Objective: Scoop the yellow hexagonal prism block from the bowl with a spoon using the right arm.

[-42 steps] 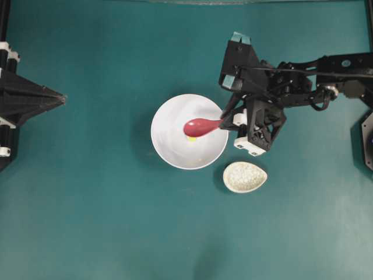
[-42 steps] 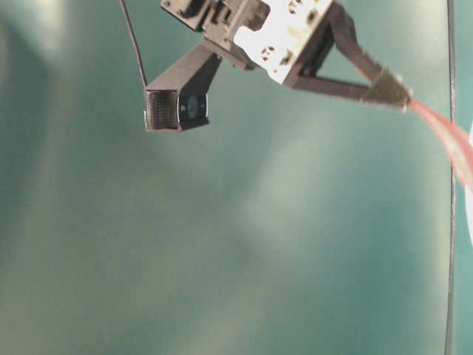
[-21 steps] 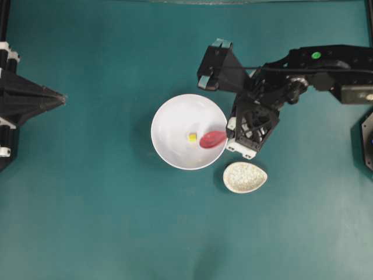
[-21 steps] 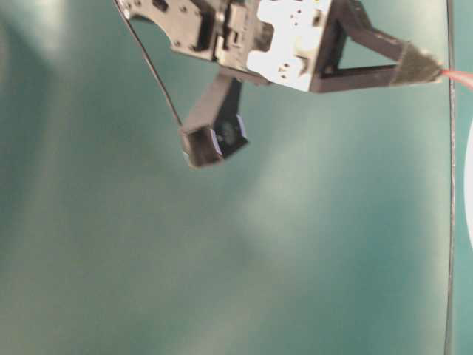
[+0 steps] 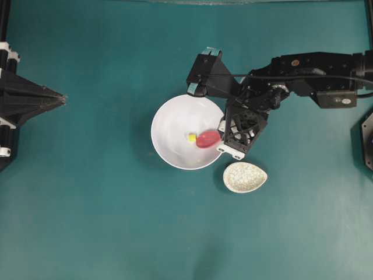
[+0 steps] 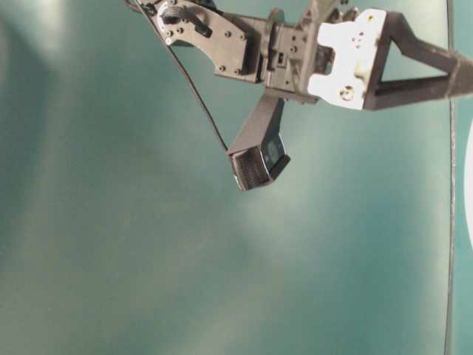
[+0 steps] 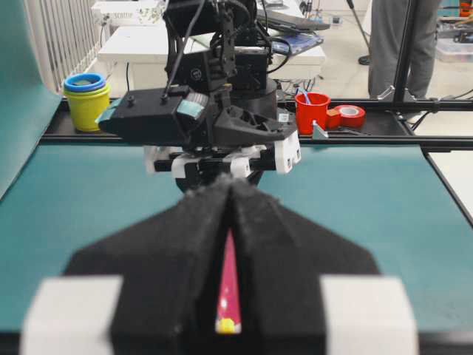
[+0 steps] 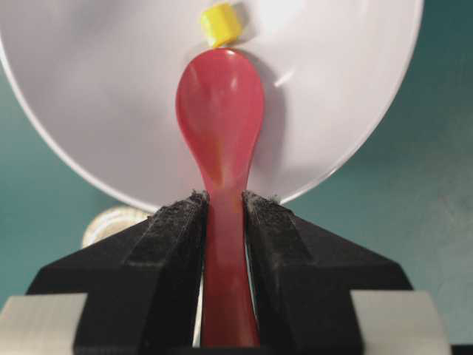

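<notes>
Fingers (image 8: 177,244) of the right arm pinch the glossy pink-red spoon (image 8: 220,118); its scoop has drawn back behind the tiny yellow hexagonal block (image 8: 221,24) in the white bowl (image 8: 96,96), ready to scoop.

A glossy white bowl (image 5: 175,125) on a teal table (image 5: 87,204) holds a bright yellow block (image 5: 192,137) beside a pink-red spoon (image 5: 207,139); nearby, a speckled off-white dish (image 5: 245,177).
</notes>
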`<control>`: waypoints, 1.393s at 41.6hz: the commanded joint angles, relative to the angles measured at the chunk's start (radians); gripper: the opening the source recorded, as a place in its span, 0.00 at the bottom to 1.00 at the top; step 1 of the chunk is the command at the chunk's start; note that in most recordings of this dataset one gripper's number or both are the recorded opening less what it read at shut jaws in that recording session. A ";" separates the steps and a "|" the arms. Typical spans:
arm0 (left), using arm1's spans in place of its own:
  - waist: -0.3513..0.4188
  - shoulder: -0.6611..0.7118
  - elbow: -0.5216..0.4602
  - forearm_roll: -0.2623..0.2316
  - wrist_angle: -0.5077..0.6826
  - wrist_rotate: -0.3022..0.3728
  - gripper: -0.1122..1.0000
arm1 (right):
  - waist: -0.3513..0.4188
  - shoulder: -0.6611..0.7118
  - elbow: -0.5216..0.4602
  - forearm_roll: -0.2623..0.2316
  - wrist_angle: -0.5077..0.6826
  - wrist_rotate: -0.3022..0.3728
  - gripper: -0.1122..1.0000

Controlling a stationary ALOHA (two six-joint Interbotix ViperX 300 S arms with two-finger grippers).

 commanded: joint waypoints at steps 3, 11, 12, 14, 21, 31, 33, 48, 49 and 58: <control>0.003 0.005 -0.025 0.003 -0.011 0.000 0.10 | -0.002 -0.006 -0.020 -0.005 -0.052 0.000 0.31; 0.002 0.003 -0.026 0.003 -0.011 0.000 0.10 | -0.002 0.006 -0.021 -0.034 -0.124 0.003 0.31; 0.003 0.003 -0.025 0.003 -0.011 0.000 0.10 | -0.002 0.006 -0.021 -0.037 -0.135 0.003 0.31; 0.002 0.002 -0.026 0.003 -0.009 0.000 0.10 | -0.002 0.005 -0.021 -0.038 -0.152 0.003 0.31; 0.002 0.002 -0.026 0.003 -0.008 0.000 0.10 | -0.002 0.006 -0.021 -0.052 -0.198 0.002 0.31; 0.003 0.002 -0.026 0.003 -0.006 0.000 0.10 | -0.002 0.006 -0.021 -0.060 -0.262 0.002 0.31; 0.002 0.002 -0.026 0.003 -0.006 0.000 0.10 | -0.002 0.006 -0.021 -0.058 -0.270 0.002 0.31; 0.003 0.002 -0.026 0.002 -0.005 0.000 0.10 | 0.008 0.005 -0.028 -0.044 -0.314 -0.002 0.31; 0.002 0.002 -0.026 0.003 -0.005 0.000 0.10 | 0.009 0.005 -0.029 -0.044 -0.314 -0.002 0.31; 0.002 0.002 -0.026 0.003 -0.005 0.000 0.10 | 0.020 0.005 -0.041 -0.044 -0.316 -0.002 0.31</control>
